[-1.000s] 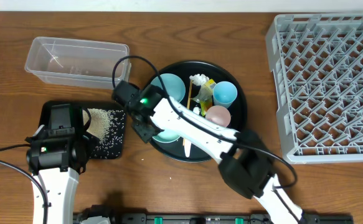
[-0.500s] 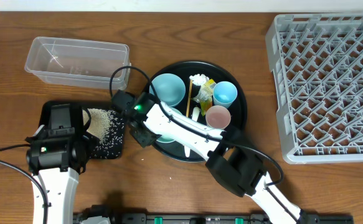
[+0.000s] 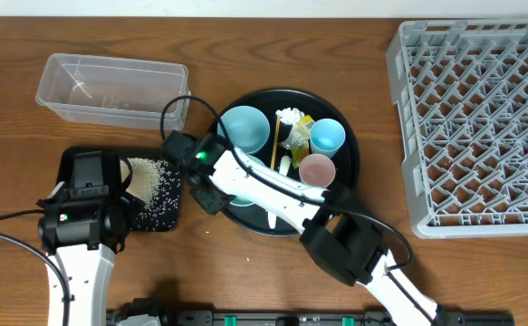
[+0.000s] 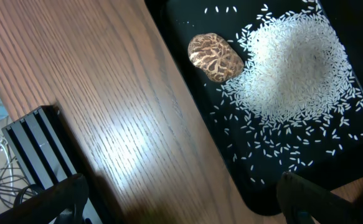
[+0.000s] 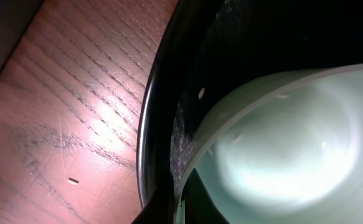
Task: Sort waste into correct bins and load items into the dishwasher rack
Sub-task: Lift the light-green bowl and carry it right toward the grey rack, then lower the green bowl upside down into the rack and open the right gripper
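My right gripper [image 5: 180, 193] is shut on the rim of the mint-white bowl [image 5: 293, 143], one finger inside and one outside. The bowl sits at the left edge of the round black tray [image 5: 153, 124]. From overhead, the right gripper [image 3: 211, 192] and its arm cover most of this bowl [image 3: 241, 199]. My left gripper [image 4: 187, 205] hangs open over bare wood beside the shallow black tray [image 4: 197, 99], which holds rice [image 4: 293, 68] and a brown lump [image 4: 215, 57]. The left gripper [image 3: 90, 170] is at the tray's left end.
The round tray [image 3: 352, 172] also holds a light-blue bowl [image 3: 244, 127], chopstick [image 3: 273, 145], tissue [image 3: 288, 116], wrapper [image 3: 300, 131], blue cup [image 3: 327, 136], pink cup [image 3: 317, 168] and spoon [image 3: 284, 165]. The clear tub [image 3: 110, 88] stands back left. The grey rack [image 3: 481, 118] fills the right side.
My right gripper moved a little left to the bowl's edge and closed on its rim. The left arm has not moved.
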Tool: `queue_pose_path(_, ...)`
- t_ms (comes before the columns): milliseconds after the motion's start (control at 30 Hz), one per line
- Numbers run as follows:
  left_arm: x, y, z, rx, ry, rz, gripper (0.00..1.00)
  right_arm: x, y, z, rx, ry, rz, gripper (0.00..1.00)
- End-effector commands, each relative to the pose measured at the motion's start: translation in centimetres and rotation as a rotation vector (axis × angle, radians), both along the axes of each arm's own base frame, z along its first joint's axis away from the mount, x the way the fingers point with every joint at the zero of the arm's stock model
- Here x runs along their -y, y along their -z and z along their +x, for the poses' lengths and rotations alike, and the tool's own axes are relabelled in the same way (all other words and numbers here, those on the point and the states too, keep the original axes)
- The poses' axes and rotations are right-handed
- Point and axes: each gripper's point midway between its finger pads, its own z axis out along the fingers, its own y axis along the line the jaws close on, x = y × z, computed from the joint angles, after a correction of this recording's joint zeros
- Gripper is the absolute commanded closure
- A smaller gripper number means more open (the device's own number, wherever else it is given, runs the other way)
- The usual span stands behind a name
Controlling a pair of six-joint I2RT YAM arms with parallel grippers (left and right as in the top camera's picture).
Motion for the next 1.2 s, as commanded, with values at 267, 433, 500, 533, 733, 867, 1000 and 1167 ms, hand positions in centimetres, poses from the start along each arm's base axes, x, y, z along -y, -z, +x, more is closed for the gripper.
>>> queue_pose_path(267,-0.4,-0.6,0.1,0.013,-0.014,0.021,0.02,0.1,-11.8,2.3,-0.039,0.021,0.35,1.0)
queue_pose_path(433,-0.4,-0.6,0.1,0.013,-0.014,0.021,0.02,1.9,-17.6,3.2,-0.023,0.024,0.495,0.99)
queue_pose_path(500,-0.4,-0.6,0.1,0.013,-0.014,0.021,0.02,3.5,-19.6,3.9,0.011,0.049,0.519,0.99)
queue_pose_path(533,-0.4,-0.6,0.1,0.013,-0.014,0.021,0.02,4.8,-20.8,4.5,0.037,0.073,0.527,0.99)
queue_pose_path(733,-0.4,-0.6,0.1,0.013,-0.014,0.021,0.02,13.5,-26.1,7.7,0.157,0.228,0.57,0.99)
queue_pose_path(867,-0.4,-0.6,0.1,0.013,-0.014,0.021,0.02,19.6,-28.2,8.9,0.18,0.293,0.619,0.99)
queue_pose_path(1000,-0.4,-0.6,0.1,0.013,-0.014,0.021,0.02,25.5,-28.8,9.7,0.165,0.356,0.673,0.99)
queue_pose_path(1167,-0.4,-0.6,0.1,0.013,-0.014,0.021,0.02,31.5,-29.0,10.2,0.173,0.391,0.756,0.99)
